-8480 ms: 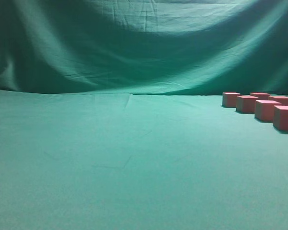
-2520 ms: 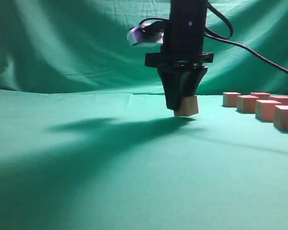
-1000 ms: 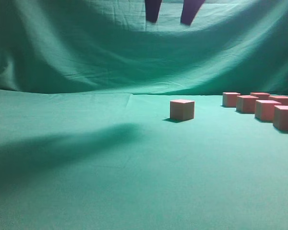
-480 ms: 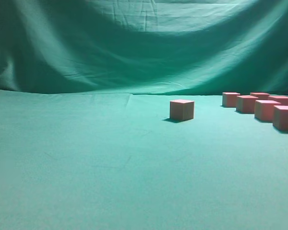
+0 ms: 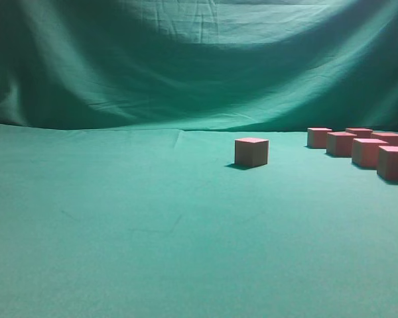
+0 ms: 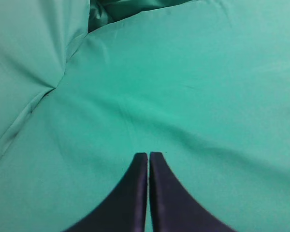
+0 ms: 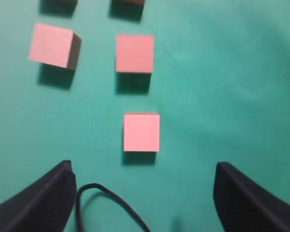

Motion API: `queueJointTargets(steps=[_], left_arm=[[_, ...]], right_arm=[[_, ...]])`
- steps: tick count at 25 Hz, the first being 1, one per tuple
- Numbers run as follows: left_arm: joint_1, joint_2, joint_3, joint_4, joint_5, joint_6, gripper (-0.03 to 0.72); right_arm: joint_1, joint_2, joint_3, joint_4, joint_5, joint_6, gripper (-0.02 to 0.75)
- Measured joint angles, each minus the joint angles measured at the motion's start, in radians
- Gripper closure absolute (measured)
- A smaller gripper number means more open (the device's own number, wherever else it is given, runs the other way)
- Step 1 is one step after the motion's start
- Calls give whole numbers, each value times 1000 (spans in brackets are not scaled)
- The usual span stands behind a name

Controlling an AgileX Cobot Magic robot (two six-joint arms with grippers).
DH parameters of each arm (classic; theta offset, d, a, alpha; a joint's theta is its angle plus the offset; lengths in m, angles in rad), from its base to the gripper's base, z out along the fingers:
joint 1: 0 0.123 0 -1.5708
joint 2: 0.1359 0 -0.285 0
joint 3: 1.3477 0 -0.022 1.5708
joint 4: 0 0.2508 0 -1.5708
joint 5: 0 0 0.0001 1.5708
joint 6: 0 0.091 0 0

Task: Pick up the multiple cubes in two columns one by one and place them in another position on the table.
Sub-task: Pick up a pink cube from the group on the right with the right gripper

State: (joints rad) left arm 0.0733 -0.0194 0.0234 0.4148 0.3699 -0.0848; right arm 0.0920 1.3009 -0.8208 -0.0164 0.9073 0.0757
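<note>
One pinkish cube (image 5: 251, 152) stands alone on the green table (image 5: 152, 232), left of a cluster of cubes (image 5: 365, 151) at the right edge. Neither gripper shows in the exterior view. My right gripper (image 7: 144, 168) hangs high above the cubes, open and empty; the nearest cube (image 7: 141, 132) lies just ahead of its jaws, two more cubes (image 7: 135, 53) (image 7: 52, 45) lie beyond it, and further ones are cut off by the top edge. Over bare cloth, my left gripper (image 6: 148, 154) is shut with nothing in it.
A green backdrop (image 5: 186, 66) hangs behind the table. A thin black cable (image 7: 106, 203) loops between the right gripper's fingers. A fold in the cloth (image 6: 48, 89) runs at the left of the left wrist view.
The right gripper's fingertips, seen at the top of the exterior view earlier, have left that view and their shadow on the cloth is gone. The lone cube has not moved.
</note>
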Motion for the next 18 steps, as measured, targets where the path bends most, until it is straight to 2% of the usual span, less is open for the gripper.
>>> queueJointTargets(steps=[7,15,18], left_arm=[[0,0,0,0,0,0,688],[0,0,0,0,0,0,688],[0,0,0,0,0,0,688]], right_arm=[[-2,161,44,-6,-176,8,174],[-2,302,44,-25,-252,13,174],[-2,306,44,-25,-264,13,346]])
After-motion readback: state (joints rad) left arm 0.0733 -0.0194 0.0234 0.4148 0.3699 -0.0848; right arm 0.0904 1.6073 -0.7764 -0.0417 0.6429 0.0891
